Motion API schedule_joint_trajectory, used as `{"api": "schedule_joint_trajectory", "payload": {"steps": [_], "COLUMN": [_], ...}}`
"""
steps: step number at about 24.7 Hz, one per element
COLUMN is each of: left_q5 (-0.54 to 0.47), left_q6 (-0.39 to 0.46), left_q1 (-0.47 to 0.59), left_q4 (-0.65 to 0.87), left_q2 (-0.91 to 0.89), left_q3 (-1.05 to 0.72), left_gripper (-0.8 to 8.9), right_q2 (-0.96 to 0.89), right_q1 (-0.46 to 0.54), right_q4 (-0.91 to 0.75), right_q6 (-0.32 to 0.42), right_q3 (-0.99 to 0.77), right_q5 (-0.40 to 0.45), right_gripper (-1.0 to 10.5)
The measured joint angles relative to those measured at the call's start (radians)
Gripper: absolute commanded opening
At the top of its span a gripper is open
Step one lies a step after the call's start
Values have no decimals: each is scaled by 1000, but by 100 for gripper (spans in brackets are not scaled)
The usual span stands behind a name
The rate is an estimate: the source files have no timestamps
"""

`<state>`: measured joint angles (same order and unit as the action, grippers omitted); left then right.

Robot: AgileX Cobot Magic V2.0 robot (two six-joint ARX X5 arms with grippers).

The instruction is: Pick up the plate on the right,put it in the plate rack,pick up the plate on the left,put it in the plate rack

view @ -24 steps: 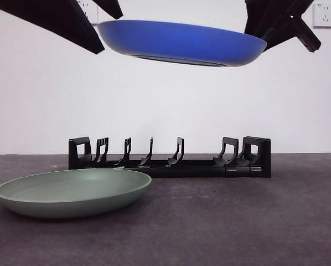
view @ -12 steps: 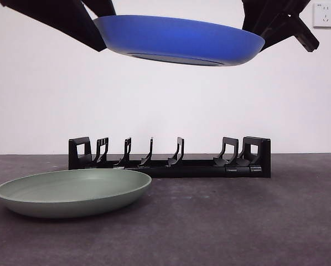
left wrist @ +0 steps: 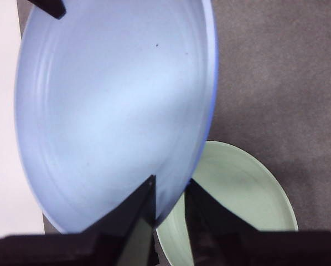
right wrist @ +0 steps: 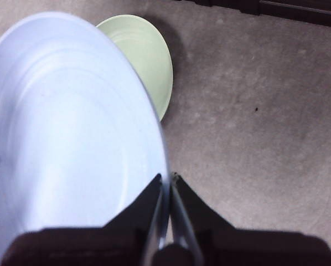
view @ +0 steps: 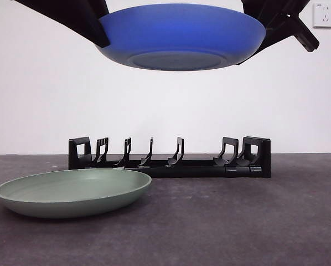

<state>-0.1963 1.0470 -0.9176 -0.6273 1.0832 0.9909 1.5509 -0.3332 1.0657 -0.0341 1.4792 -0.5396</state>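
A blue plate (view: 182, 36) hangs high above the plate rack (view: 171, 166), tilted so its underside shows in the front view. A dark arm grips each end of it. My left gripper (left wrist: 170, 191) is shut on the blue plate's (left wrist: 115, 111) rim. At the opposite rim my right gripper (right wrist: 167, 180) is shut on the same blue plate (right wrist: 71, 127). A pale green plate (view: 71, 191) lies flat on the table in front of the rack's left end; it also shows below the blue plate, as the green plate (left wrist: 237, 194) and the green plate (right wrist: 143, 61).
The black rack stands at the back of the dark table near a white wall, and its edge shows as the rack (right wrist: 298, 8). A wall socket (view: 325, 14) sits at the top right. Bare grey tabletop (view: 254, 221) lies to the right of the green plate.
The blue plate has tilted, so more of its underside now faces the front camera. Both arms moved with it. Green plate and rack are unmoved.
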Motion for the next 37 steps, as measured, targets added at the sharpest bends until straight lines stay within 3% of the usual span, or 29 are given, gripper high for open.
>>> {"api": "schedule_joint_trajectory", "payload": {"steps": [15, 26, 30, 34, 37], "left_q5": [0, -3, 8, 4, 23], "left_q6": [0, -55, -81, -118, -169], "left_q1": [-63, -83, -85, -85, -83], "left_q4": [-48, -40, -51, -72, -78], "left_q2": [1, 1, 1, 2, 1], "left_q3": [0, 0, 0, 0, 0], "left_gripper": [-8, -8, -8, -8, -8], "right_q2": [0, 0, 0, 0, 2], "right_q1": [-3, -7, -5, -5, 0], "right_q4": [-34, -122, -159, -182, -185], "right_q6": [5, 8, 5, 4, -7], "right_q3": [0, 0, 12, 39, 122], "right_q5": [-3, -13, -19, 2, 122], "right_gripper": [3, 12, 278, 290, 290]}}
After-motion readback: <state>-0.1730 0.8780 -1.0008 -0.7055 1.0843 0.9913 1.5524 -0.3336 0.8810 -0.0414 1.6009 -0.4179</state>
